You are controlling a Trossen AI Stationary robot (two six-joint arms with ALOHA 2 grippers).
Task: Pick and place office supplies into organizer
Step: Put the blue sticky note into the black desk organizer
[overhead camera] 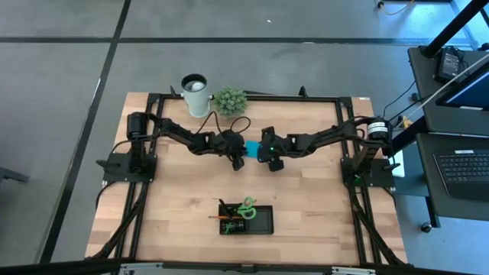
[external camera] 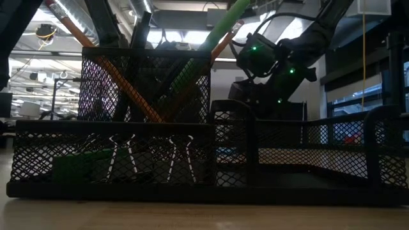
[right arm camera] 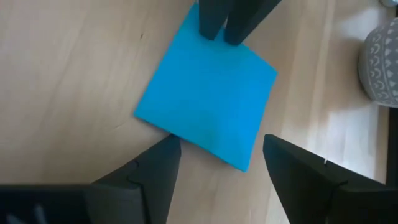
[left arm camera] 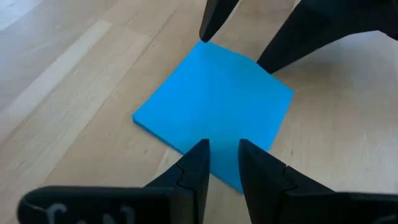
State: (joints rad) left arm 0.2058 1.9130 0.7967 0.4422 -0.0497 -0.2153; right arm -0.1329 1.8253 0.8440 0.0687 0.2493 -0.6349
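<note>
the blue sticky-note pad [overhead camera: 250, 147] lies flat on the table [overhead camera: 321, 206] between both grippers, well apart from the organizer [overhead camera: 263, 221]. the left gripper [left arm camera: 222, 155] stands over one edge, fingers narrowly apart, pinching it. the right gripper [right arm camera: 221, 155] faces it, fingers wide, straddling the opposite edge, equally near.

My high view looks straight down on the table [overhead camera: 306, 198]; low sits close behind the mesh organizer [external camera: 192, 160]; both wrist views share the blue sticky-note pad [left arm camera: 214, 115].
</note>
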